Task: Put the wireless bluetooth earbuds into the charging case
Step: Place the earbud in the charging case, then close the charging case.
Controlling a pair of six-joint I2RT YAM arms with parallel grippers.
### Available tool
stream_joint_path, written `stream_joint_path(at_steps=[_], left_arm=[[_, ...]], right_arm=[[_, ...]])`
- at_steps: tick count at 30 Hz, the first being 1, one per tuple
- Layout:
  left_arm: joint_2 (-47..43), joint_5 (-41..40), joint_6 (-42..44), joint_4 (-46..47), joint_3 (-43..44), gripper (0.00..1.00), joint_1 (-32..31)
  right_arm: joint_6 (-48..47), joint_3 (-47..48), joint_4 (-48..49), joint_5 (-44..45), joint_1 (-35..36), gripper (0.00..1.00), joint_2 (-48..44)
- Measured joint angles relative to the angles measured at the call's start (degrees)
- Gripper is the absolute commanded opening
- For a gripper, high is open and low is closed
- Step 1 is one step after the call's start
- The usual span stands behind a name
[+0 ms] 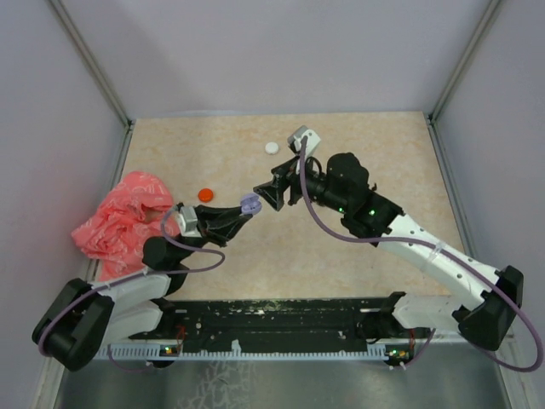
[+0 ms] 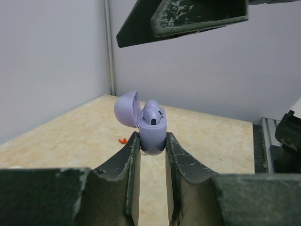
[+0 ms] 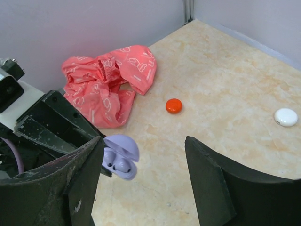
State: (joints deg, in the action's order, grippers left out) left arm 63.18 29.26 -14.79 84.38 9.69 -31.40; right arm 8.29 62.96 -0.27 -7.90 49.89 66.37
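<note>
We found the left gripper (image 2: 150, 141) clamped shut on the lower body of the lilac charging case (image 2: 153, 134), holding it upright above the table (image 3: 225, 80) with the lid swung open to one side. An earbud (image 2: 151, 115) of the same lilac sat in the mouth of the case. From the right wrist view we made out two rounded lilac shapes side by side in the wells, so we judged that both buds were in. Whether each was pressed fully home, we could not tell.

The right gripper (image 3: 146, 155) stood open and empty just beside the case, its fingers apart from it and gripping nothing.

Farther out on the table lay an orange disc (image 3: 174, 105) and a white disc (image 3: 286, 117), well apart from each other, and a crumpled pink cloth (image 3: 110, 89) by the wall. We saw no loose stemmed bud anywhere on the surface.

As we read it, the insertion itself looked finished or very nearly so. What remained, at most, was a firm press to seat the buds and perhaps shutting the open lid.
</note>
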Motion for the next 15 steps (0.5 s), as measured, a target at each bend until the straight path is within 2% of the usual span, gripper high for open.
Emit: stream_joint_path(at_steps=[7, 15], left_arm=[[-1.8, 4.7, -1.9, -1.7, 0.0, 0.00, 0.0], [-0.3, 8.6, -4.1, -0.9, 0.3, 0.00, 0.0]], right_arm=[[2.8, 2.8, -5.2, -16.5, -6.9, 0.72, 2.2], [5.4, 2.9, -6.6, -28.5, -7.3, 0.71, 8.4]])
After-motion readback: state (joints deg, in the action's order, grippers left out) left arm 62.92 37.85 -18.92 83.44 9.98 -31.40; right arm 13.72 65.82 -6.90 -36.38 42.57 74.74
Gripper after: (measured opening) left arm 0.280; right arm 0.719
